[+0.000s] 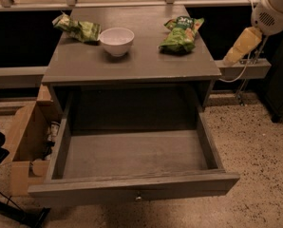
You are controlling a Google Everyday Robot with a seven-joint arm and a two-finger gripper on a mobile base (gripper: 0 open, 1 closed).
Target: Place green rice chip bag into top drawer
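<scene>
I am holding my hand [240,49] out in the air off the right side of the tabletop [132,64], above the floor and nearer the camera than the tabletop's far edge. It is pointing down and to the left, toward the cabinet, and it is touching nothing. From this angle it is showing only as one tan shape below my white wrist joint [276,8], so I cannot tell whether it is wide or narrow.

The green rice chip bag [181,33] is lying on the right rear part of the tabletop, its dark logo patch toward the back edge. It is near my hand but clearly apart from it, with the tabletop's right edge between us. A white bowl [116,40] is standing upright a little left of the tabletop's centre, well left of that bag. A paler green bag [78,29] is lying just left of the bowl, close beside it, at the left rear corner.

Below the tabletop, the top drawer [132,153] is standing pulled far out toward the camera, its grey bottom bare. Its small round knob [138,197] is showing at the middle of the front panel.

A cardboard box [23,144] is sitting on the speckled floor [260,141] beside the cabinet's left side.
</scene>
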